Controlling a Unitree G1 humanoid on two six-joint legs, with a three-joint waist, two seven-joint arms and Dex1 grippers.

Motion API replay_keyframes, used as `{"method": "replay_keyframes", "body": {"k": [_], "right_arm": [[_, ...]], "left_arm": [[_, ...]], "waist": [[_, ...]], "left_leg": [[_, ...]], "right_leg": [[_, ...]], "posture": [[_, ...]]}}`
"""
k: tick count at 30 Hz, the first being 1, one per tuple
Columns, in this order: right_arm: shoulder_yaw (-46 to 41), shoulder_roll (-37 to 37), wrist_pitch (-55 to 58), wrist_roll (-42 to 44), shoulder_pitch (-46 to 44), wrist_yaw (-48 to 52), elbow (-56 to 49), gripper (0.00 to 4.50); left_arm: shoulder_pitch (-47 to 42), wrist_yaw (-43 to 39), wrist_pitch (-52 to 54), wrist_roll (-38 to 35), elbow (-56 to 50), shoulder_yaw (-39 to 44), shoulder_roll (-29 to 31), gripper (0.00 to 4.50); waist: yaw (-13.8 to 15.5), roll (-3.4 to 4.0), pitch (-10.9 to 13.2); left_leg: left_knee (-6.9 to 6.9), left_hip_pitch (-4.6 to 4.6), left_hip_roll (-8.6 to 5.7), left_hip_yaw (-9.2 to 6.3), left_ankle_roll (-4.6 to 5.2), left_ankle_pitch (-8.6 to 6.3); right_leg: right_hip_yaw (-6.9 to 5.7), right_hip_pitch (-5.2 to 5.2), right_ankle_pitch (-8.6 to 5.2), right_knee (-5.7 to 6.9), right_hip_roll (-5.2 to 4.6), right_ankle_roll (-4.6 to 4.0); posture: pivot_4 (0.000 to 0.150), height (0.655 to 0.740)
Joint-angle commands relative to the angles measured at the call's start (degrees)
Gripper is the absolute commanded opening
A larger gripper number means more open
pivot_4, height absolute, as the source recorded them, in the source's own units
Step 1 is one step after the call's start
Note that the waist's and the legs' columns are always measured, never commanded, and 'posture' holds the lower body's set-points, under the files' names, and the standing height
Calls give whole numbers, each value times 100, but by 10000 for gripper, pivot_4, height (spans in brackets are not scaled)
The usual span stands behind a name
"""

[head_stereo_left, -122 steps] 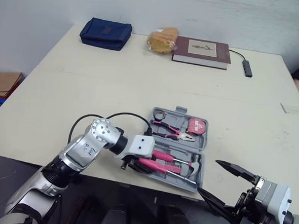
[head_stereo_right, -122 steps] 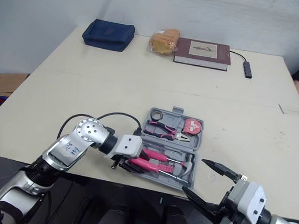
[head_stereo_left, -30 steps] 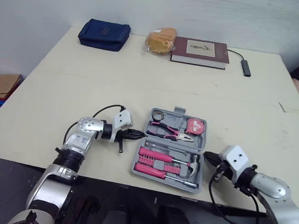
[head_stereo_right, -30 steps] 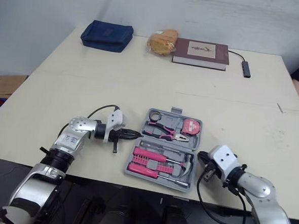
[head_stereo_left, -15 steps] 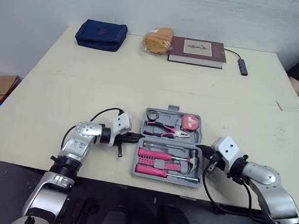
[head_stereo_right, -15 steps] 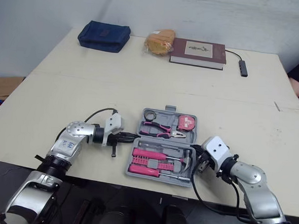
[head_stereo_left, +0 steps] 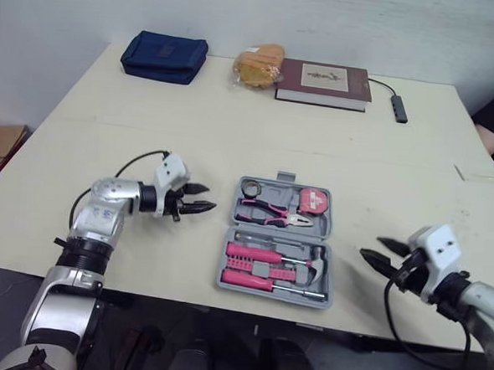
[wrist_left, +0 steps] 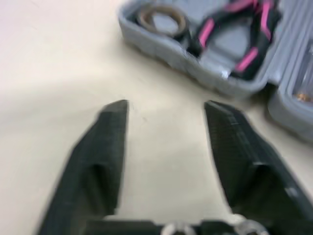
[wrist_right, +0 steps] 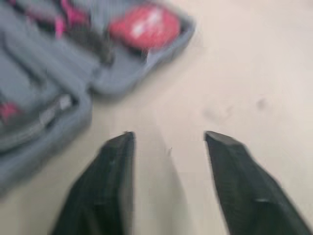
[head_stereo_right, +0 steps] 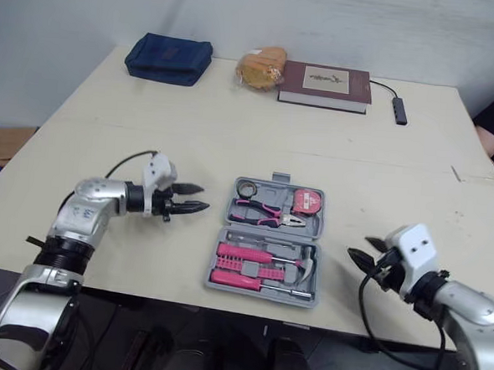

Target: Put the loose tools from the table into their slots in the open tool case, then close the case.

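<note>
Now the case (head_stereo_left: 331, 282) sits mid-frame, hinge running sideways, between the left gripper (head_stereo_left: 203, 196) and right gripper (head_stereo_left: 376, 249), both spread, empty.

Gry case (head_stereo_left: 325, 227); pink/blk tools (head_stereo_left: 251, 254); red tape (head_stereo_left: 313, 199); navy pouch (head_stereo_left: 163, 57)

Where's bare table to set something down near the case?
Widest bare stretch: between the tool case and the back row of blue pouch, bagged bread and book. Smaller patch between case and right gripper. Tighter between left gripper and case.
</note>
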Motion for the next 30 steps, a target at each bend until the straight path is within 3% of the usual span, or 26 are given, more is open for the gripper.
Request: {"method": "replay_keyframes", "body": {"k": [1,3,7,16,30], "right_arm": [[-519,-577,2404,963,-333,-728,-628,44024],[-556,-737,3691,1566,-946,-995,-672,44617],[-532,-124,5106,2122,-2479,-1695,-417,44617],[349,523,5164,1841,-3591,-3655,651,44617],[871,763,5164,2155,-4041,-4710,1516,44617]], "left_arm": [[-335,119,1468,-338,-670,42,103,43235],[-524,260,2317,-434,-955,-30,98,44215],[-699,590,3521,-341,-1410,-480,50,44215],[-794,1936,3633,0,-1494,-531,-613,44215],[-941,2312,3747,-44,-1245,-683,-919,44215]], "waist": [[0,7,4],[1,3,7],[-18,11,10],[5,12,12],[0,12,12]], "left_leg": [[0,-4,0,-6,0,0],[9,-25,0,-10,-1,0],[12,-26,0,-16,-5,3],[13,-50,-7,-17,-21,13],[49,-118,-10,3,-22,30]], "right_leg": [[-3,-1,0,-2,-1,0],[-5,-12,0,-3,-4,0],[-8,-12,0,-4,-3,-1],[-5,-24,3,-11,-6,3],[12,-108,6,63,-1,9]], "posture": [[1500,7400],[1500,7400],[1500,7400],[1500,7400],[1500,7400]]}}
